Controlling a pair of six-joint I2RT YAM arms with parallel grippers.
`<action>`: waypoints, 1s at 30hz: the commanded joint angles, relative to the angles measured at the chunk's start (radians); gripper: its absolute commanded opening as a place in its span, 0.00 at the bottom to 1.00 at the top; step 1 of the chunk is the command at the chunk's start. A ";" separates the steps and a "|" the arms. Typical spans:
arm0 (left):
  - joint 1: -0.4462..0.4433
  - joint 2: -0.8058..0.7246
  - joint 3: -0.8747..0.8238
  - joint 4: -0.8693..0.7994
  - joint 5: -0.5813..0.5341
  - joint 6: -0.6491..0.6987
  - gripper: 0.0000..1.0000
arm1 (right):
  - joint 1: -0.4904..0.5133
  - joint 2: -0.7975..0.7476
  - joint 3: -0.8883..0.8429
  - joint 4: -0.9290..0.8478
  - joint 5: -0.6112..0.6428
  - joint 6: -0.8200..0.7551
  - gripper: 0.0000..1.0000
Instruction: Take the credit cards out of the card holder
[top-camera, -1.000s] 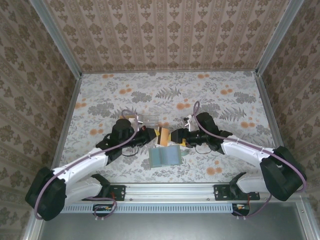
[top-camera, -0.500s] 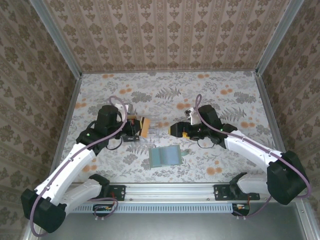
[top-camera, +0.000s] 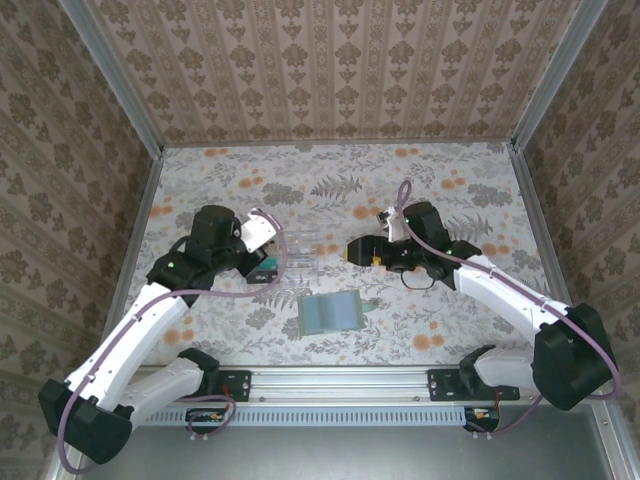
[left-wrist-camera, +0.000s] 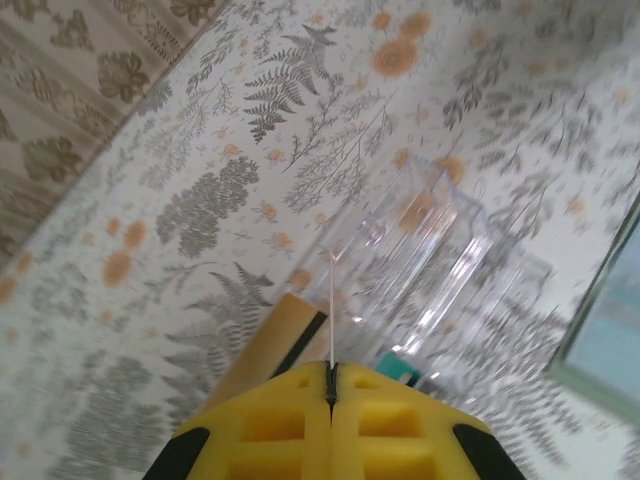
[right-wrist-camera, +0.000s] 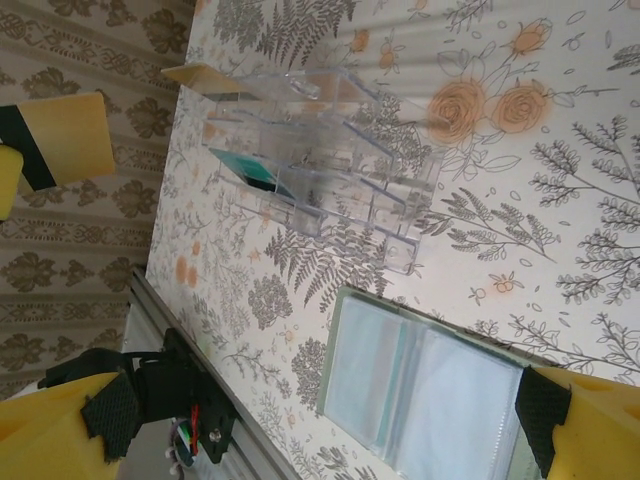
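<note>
Three patterned walls (top-camera: 330, 60) around floral tabletop (top-camera: 450, 200); left jaws pinch tan card (right-wrist-camera: 75, 140), right jaws spread

The left arm (top-camera: 140, 330) and the right arm (top-camera: 500, 295) wear glossy white shells between bulky black joint housings (top-camera: 560, 360). A mauve cable (top-camera: 403, 195) loops off each wrist and runs down along the links. The left pincer (left-wrist-camera: 330, 372) has bright yellow moulded fingers (left-wrist-camera: 280, 425) with recessed pockets. The right pincer (top-camera: 358, 250) is yellow too, with black textured pads (right-wrist-camera: 110, 412) at its tips.
</note>
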 joint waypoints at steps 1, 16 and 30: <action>0.014 0.034 0.011 0.017 -0.042 0.296 0.00 | -0.016 -0.006 0.043 -0.019 -0.002 -0.021 1.00; 0.115 0.138 -0.017 0.033 0.079 0.592 0.00 | -0.037 0.033 0.065 -0.031 -0.001 -0.011 1.00; 0.131 0.162 -0.074 0.062 0.083 0.604 0.00 | -0.047 0.078 0.079 -0.014 -0.014 -0.005 1.00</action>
